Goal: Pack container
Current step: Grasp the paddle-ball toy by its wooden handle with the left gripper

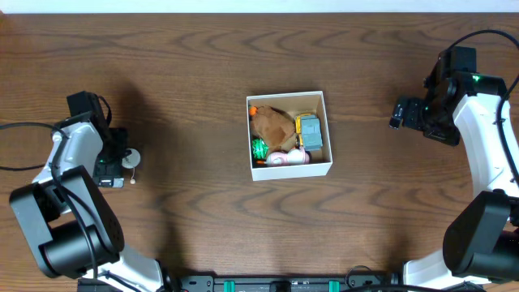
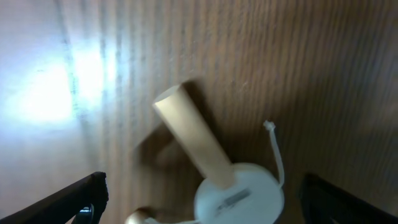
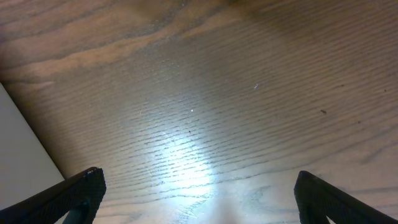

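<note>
Shows a dark wood-grain table (image 1: 186, 57) from above, with a robot arm at either side. At far left, has the left gripper (image 1: 116, 159) spread wide and holding nothing, set over a small toy (image 2: 211, 168): a white disc with a tan wooden handle, a thin white string and a pale bead, lying on the wood. From the left wrist camera, catches both dark fingertips (image 2: 78, 199) at the lower corners, well apart, the toy between them and touching neither. In the middle of the table, has the container (image 1: 293, 169), a square white box with low walls, upright and open on top, well apart from both arms. Inside, holds a crumpled brown lump (image 1: 274, 123), a grey and yellow block (image 1: 309, 131) just beside it on the right, something green at the left wall, a pink and white piece (image 1: 288, 159) along the front wall, and a spot of orange in the back left corner. At far right, has the right gripper (image 3: 202, 190) spread wide as well, empty, above bare wood.
</note>
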Available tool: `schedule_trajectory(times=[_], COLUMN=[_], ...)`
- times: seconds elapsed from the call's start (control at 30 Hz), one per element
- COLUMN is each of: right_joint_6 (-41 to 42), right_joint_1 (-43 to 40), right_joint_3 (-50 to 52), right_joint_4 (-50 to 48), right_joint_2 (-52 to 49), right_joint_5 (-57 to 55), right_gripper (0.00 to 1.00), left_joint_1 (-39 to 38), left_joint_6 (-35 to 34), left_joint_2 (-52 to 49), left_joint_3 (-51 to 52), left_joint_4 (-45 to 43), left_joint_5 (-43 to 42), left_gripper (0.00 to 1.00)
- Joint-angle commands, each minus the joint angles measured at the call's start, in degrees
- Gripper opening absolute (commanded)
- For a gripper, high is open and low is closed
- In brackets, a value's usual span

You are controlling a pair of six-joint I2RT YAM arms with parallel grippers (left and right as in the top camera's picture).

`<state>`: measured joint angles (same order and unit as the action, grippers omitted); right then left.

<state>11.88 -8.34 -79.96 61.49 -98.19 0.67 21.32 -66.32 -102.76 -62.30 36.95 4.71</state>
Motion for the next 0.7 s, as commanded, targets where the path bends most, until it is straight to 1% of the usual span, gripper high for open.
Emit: schedule_trajectory(times=[0.0,0.23,0.47,0.67], right_joint_6=[-1.27,-1.70,-1.90,-1.90], right_joint_1=[-0.22,-0.22,-0.22,-0.22], right_joint_3=[0.28,0.28,0.28,0.28], right_joint_4=[-0.17,0.26,0.94,1.03], right_joint_2=[-0.09,-0.09,-0.09,-0.09], right_joint_5=[0.24,0.24,0.22,0.22], right_gripper=[0.99,0.99,0.99,0.99], left_joint_1=[0.26,0.79,2.95,3.37], left_joint_6=[-3.43,-3.45,-3.43,-3.43], left_joint_2=[-1.33,-4.50,-7.98,-8.46], left_joint_3=[-0.13,-0.11,-0.07,-0.07], left_joint_4=[-0.61,-2.12,-2.32,-2.36], left_joint_5=[0.48,0.48,0.20,-1.29], left_gripper=[0.98,0.98,0.98,0.98])
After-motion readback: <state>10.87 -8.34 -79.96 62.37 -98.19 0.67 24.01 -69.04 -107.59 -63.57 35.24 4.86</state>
